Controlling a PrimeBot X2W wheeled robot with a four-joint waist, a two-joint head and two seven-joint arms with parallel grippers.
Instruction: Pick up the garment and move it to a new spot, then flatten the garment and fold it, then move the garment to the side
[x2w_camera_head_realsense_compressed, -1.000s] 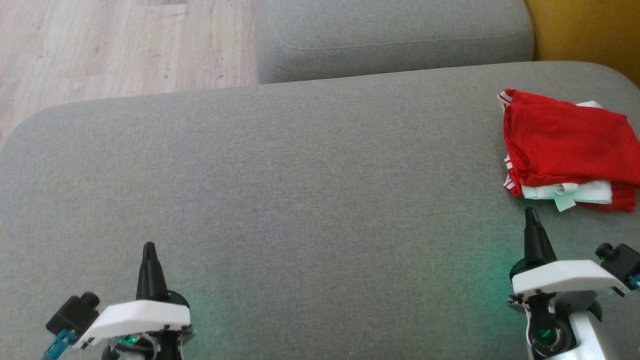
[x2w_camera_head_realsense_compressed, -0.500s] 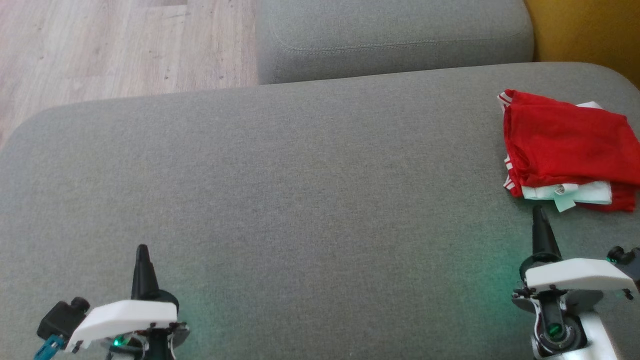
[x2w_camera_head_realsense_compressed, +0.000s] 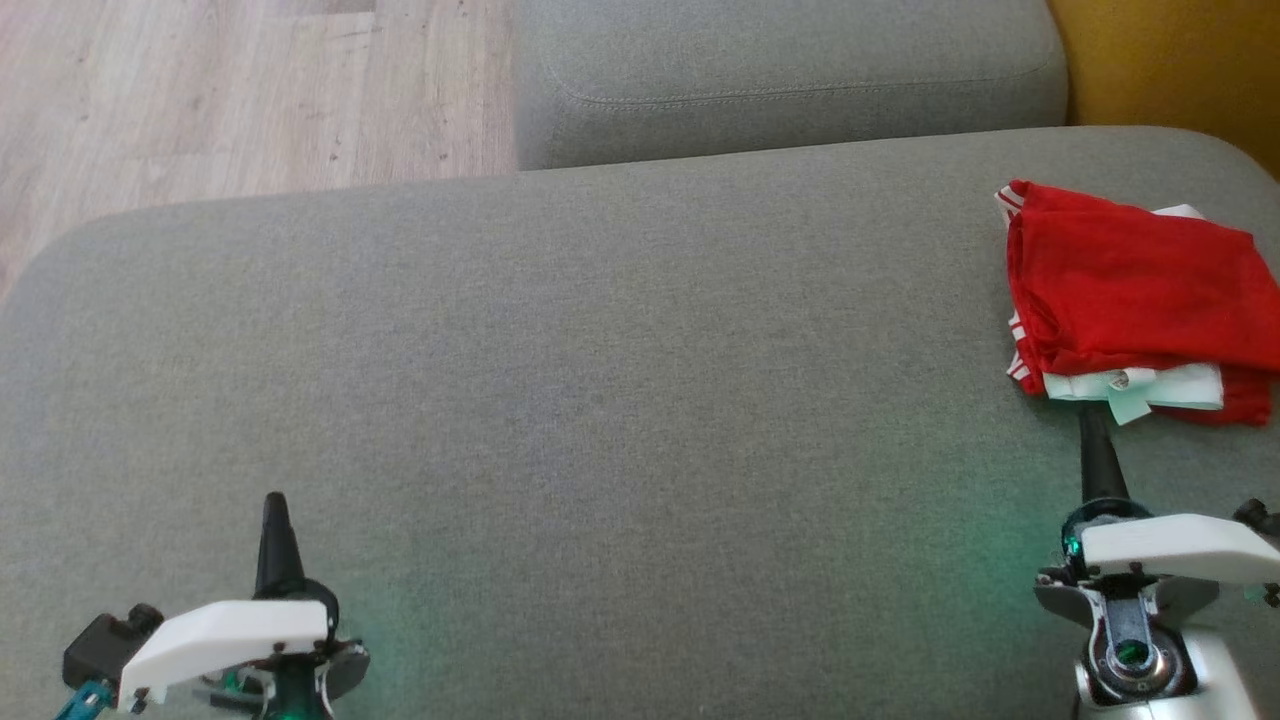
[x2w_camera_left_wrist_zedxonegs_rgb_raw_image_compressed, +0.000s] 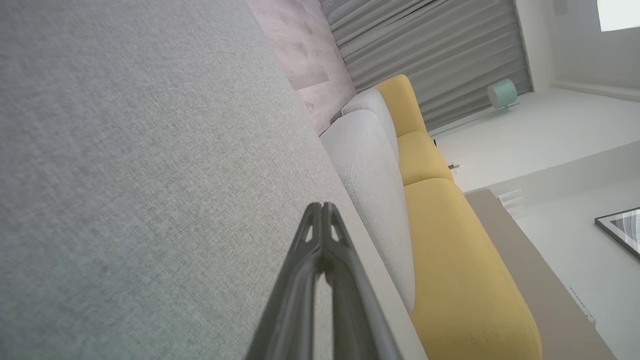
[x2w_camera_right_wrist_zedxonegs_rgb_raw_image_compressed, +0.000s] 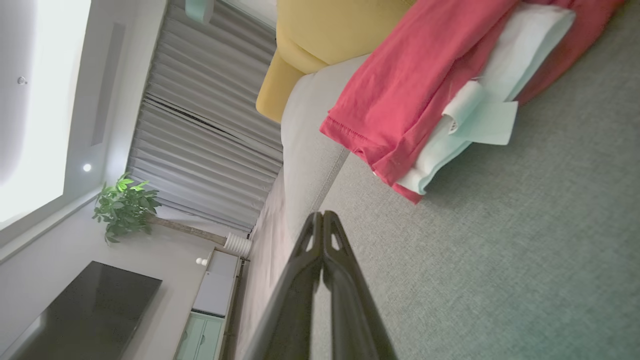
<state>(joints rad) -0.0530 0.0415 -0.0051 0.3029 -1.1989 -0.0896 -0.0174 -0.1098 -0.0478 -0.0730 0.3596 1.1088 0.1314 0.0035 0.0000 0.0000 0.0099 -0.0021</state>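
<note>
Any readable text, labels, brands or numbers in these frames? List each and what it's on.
None legible in any view.
The pale tag on the red garment: the side showing looks blank.
The rolled white label next to that tag: tiny dark marks at its edge, too small to read.
The framed picture on the wall: no lettering can be made out.

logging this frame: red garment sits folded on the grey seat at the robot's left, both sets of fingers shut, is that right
Not the left: the head view shows the red garment lying folded on the grey seat at the robot's right. The left fingers and right fingers are shut.
</note>
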